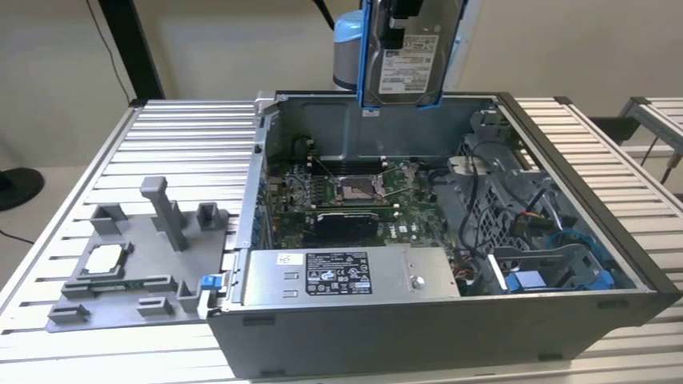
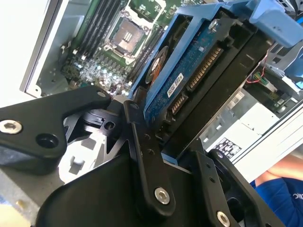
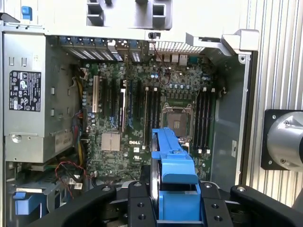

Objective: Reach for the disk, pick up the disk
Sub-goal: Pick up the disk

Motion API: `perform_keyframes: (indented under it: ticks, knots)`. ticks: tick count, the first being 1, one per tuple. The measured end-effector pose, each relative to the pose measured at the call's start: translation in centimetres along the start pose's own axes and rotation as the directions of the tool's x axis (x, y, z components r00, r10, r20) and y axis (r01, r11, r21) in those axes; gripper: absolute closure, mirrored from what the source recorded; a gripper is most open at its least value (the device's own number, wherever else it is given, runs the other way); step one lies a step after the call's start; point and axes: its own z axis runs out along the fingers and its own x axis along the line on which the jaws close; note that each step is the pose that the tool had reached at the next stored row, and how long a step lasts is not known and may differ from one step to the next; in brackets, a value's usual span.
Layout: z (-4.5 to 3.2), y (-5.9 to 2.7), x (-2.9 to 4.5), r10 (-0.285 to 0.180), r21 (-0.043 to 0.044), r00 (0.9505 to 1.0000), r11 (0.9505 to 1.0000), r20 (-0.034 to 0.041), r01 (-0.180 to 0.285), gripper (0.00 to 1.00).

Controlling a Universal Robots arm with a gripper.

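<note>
So the disk (image 1: 411, 56) is up in the air, hanging upright over the back of the open computer case (image 1: 427, 340), well clear of the motherboard (image 1: 353, 192). The gripper (image 2: 173, 156) looks clamped on it, with black fingers (image 2: 142, 161) either side of its blue bracket, as far as I can tell in the second wrist view. A grey tray (image 1: 117, 272) sits on the table (image 1: 181, 128) at the exterior view's left.

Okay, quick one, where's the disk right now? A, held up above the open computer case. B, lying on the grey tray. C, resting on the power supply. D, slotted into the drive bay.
A: the disk hangs upright above the computer case, clamped in the gripper.
</note>
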Motion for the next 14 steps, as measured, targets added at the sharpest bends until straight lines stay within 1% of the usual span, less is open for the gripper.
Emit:
perform_keyframes:
  ticks: [14]
  knots:
    - [-0.01, -0.20, 0.30, 0.000, -0.0001, 1.0000, 1.0000, -0.0002, 0.000, 1.00]
